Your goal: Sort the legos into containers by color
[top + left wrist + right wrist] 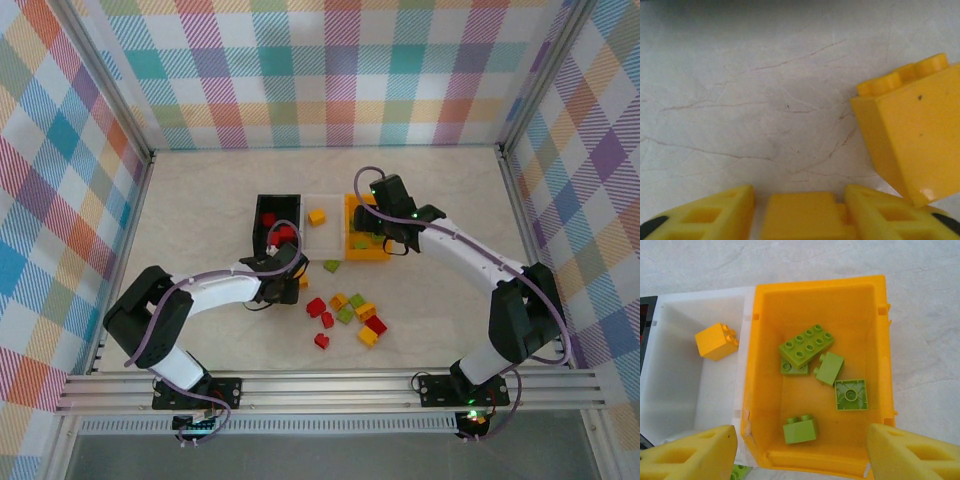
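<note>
**Top external view.** You have three plastic bins in a row at centre, walls touching: black bin [262, 215], white bin [325, 240], orange-yellow bin [360, 256]. Red bricks [281, 233] lie in the black bin, and one yellow brick [317, 216] lies in the white. At 5 o'clock from the row, a loose heap of bricks [347, 313] in red, orange-yellow and green sits on the table [200, 200], which is pale and veined like marble. The left gripper [292, 275] is low at 6 o'clock of the black bin. The right gripper [385, 238] hangs over the orange-yellow bin, and its arm covers part of that bin. Plaid walls [330, 70] close three sides. Aluminium rails [330, 385] run along the near edge.

**Left wrist view.** This view gives you the jaw detail that the overhead view is too coarse to show. Two latticed yellow fingers [715, 215] stand at 6 o'clock with a small yellow brick [800, 217] between them. The right finger meets the brick, and a sliver of table shows at the left one, so you cannot tell whether it is gripped. A tilted yellow brick [915, 130] with studs on its upper edge sits at 3 o'clock, its lower corner against the right finger.

**Right wrist view.** The jaws are wide apart and hold nothing. Between them you look down into the orange-yellow bin and can count five green bricks [807, 345]: a broad eight-stud piece, a two-stud block at 6 o'clock, and one square piece lying hollow side up. The smooth white bin lies at 9 o'clock.
</note>
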Robot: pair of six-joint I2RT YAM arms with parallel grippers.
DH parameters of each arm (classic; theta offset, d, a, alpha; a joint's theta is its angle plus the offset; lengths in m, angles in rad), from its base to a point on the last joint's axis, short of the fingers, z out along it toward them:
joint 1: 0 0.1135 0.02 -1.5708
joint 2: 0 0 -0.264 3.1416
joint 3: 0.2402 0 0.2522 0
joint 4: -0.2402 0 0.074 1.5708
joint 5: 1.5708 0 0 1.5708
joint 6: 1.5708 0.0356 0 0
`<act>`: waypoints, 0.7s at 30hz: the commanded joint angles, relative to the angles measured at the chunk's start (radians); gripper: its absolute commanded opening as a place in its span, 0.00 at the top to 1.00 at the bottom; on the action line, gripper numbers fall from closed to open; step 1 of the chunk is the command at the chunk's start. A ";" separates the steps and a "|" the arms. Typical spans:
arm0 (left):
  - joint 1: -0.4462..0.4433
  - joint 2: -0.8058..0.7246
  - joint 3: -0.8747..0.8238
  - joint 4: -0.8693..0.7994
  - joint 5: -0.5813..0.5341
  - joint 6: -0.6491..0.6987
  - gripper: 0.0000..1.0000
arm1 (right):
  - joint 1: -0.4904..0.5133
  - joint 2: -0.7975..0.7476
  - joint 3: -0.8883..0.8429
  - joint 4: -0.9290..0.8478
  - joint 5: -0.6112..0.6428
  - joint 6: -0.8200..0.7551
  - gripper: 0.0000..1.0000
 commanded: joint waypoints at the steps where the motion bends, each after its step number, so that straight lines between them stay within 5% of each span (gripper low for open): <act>1: 0.006 -0.016 0.015 0.009 0.035 -0.001 0.58 | -0.005 -0.034 -0.018 0.016 0.011 0.008 0.31; 7: 0.005 -0.176 0.024 -0.085 0.091 -0.046 0.66 | -0.007 -0.056 -0.040 0.021 0.005 0.018 0.31; 11: 0.009 -0.184 0.173 -0.147 0.104 -0.041 0.67 | -0.006 -0.081 -0.080 0.037 -0.015 0.038 0.31; 21: 0.059 0.235 0.701 -0.178 0.032 0.016 0.68 | -0.005 -0.151 -0.196 0.036 -0.035 0.076 0.31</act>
